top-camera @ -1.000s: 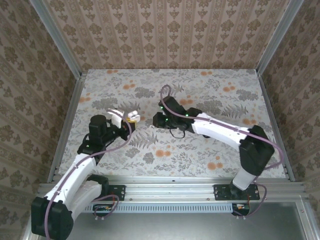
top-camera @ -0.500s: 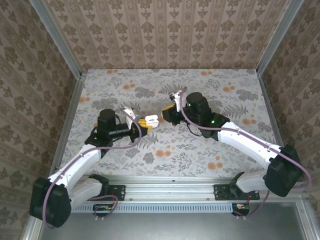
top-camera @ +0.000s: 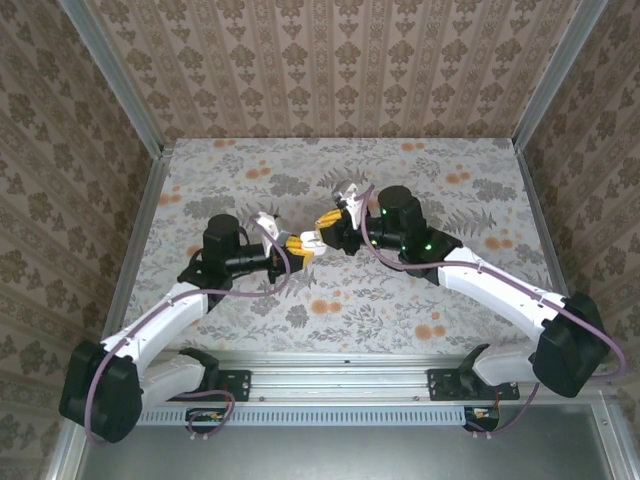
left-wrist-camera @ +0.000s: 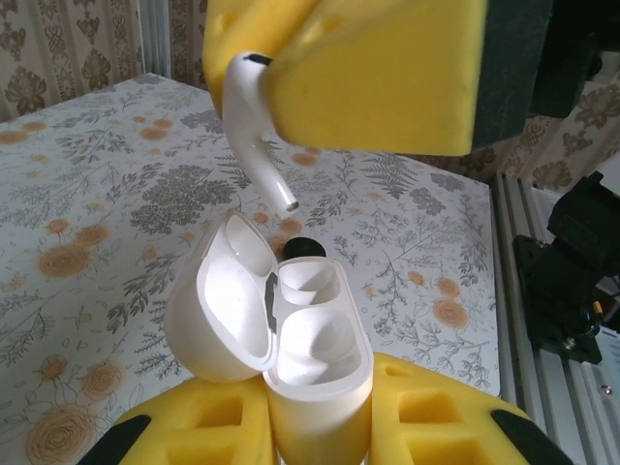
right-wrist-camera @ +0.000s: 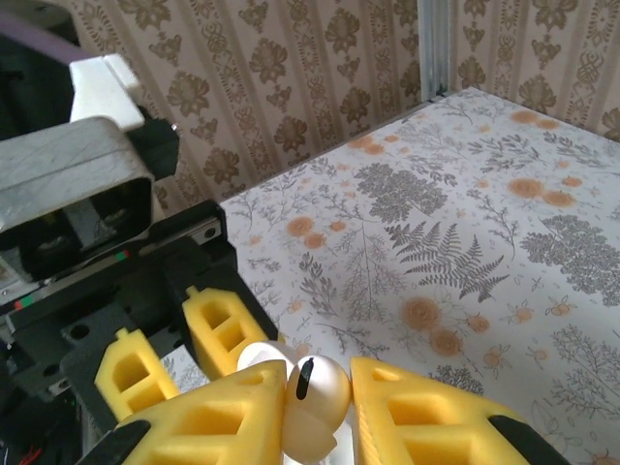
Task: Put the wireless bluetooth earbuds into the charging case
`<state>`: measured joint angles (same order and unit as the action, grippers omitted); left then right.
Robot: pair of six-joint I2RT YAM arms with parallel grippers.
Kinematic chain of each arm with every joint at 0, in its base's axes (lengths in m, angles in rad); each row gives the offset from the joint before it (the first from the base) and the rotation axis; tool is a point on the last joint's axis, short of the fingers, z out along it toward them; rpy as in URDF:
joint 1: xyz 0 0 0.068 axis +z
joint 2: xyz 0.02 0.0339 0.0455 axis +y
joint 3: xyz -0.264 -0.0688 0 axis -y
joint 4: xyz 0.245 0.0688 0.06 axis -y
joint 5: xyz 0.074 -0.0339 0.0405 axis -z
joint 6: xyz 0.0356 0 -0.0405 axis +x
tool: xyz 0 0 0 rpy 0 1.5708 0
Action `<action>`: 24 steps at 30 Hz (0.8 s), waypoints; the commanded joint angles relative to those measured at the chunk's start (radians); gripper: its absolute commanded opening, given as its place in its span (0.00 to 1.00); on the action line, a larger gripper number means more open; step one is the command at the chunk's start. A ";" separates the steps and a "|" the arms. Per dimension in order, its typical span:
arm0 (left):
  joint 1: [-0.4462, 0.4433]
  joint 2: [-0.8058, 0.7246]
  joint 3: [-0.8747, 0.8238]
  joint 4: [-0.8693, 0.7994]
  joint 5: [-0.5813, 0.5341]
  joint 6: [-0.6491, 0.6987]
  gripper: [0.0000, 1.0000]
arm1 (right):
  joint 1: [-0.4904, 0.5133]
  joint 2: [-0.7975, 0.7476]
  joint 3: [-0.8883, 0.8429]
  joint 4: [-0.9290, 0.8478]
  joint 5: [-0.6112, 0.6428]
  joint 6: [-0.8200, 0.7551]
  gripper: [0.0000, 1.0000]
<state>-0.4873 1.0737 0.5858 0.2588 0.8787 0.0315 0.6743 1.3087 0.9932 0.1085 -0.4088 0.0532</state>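
Note:
My left gripper [left-wrist-camera: 320,431] is shut on the white charging case [left-wrist-camera: 320,373], held upright between its yellow fingers with the lid [left-wrist-camera: 218,310] swung open to the left. Just above the case hangs a white earbud [left-wrist-camera: 254,126], stem pointing down at the open wells but apart from them. My right gripper [right-wrist-camera: 320,407] is shut on that earbud [right-wrist-camera: 325,387]. From above, the left gripper [top-camera: 293,248] and the right gripper [top-camera: 325,222] meet at the table's middle, with the case [top-camera: 306,242] between them.
A small dark round object [left-wrist-camera: 305,249] lies on the floral tabletop [left-wrist-camera: 87,223] just behind the case. An aluminium rail [left-wrist-camera: 518,271] runs along the table's edge, and patterned walls [top-camera: 340,70] close in the back and both sides.
The two grippers have drawn together over the table's middle. The right one rose with the earbud until it hangs over the case; the left one edged right.

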 commanded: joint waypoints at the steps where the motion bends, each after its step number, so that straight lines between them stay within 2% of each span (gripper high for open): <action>1: -0.020 -0.013 0.040 0.003 -0.016 0.101 0.21 | 0.005 -0.057 -0.023 0.007 -0.044 -0.087 0.23; 11: -0.054 -0.037 0.032 -0.060 -0.089 0.384 0.21 | 0.005 -0.120 -0.052 -0.028 -0.075 -0.208 0.24; 16: -0.069 -0.046 0.023 -0.047 -0.113 0.453 0.20 | 0.005 -0.116 -0.072 0.001 -0.126 -0.260 0.24; 24: -0.087 -0.054 0.016 -0.026 -0.119 0.472 0.20 | 0.005 -0.118 -0.146 0.085 -0.236 -0.485 0.25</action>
<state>-0.5632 1.0382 0.5900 0.2146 0.7589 0.4583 0.6743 1.2076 0.8658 0.1333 -0.5720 -0.3164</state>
